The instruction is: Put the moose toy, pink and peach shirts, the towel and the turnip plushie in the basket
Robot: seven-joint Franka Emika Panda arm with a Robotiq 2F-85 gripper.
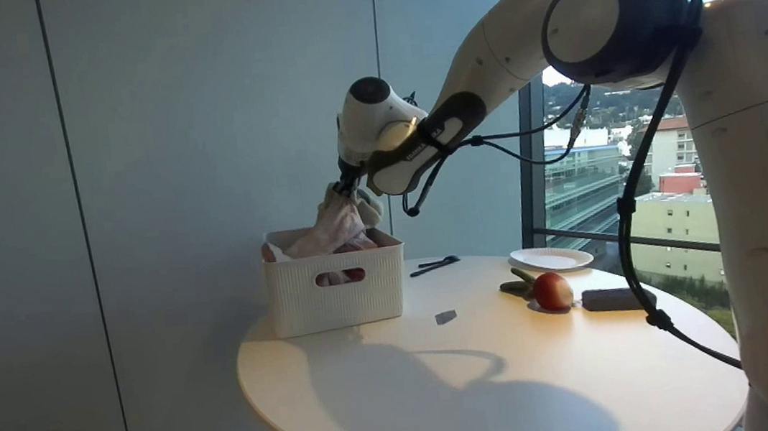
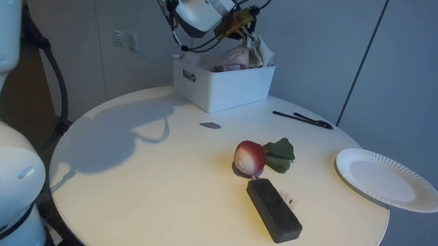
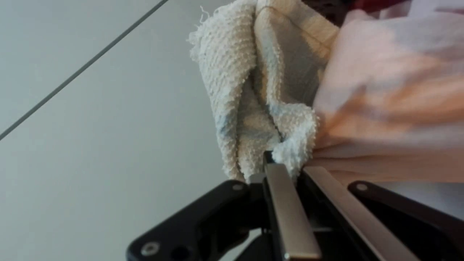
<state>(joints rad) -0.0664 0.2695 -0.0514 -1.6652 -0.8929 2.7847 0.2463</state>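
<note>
Wrist view: hand (image 3: 291, 171) nearly closed on the towel (image 3: 232, 69)

In an exterior view the white basket (image 2: 241, 91), straight-sided with a slot cutout, stands upright at the upper centre of the frame. Crumpled pink-peach shirt fabric (image 2: 230, 58) lies in it, rising above the rim; whether one shirt or two, I cannot tell. Just beside it the cream towel (image 3: 228, 72), frayed at one corner, is bunched above the rim. The red-and-cream turnip plushie (image 2: 248, 158), green-leaved, lies just right of centre, outside the basket
</note>
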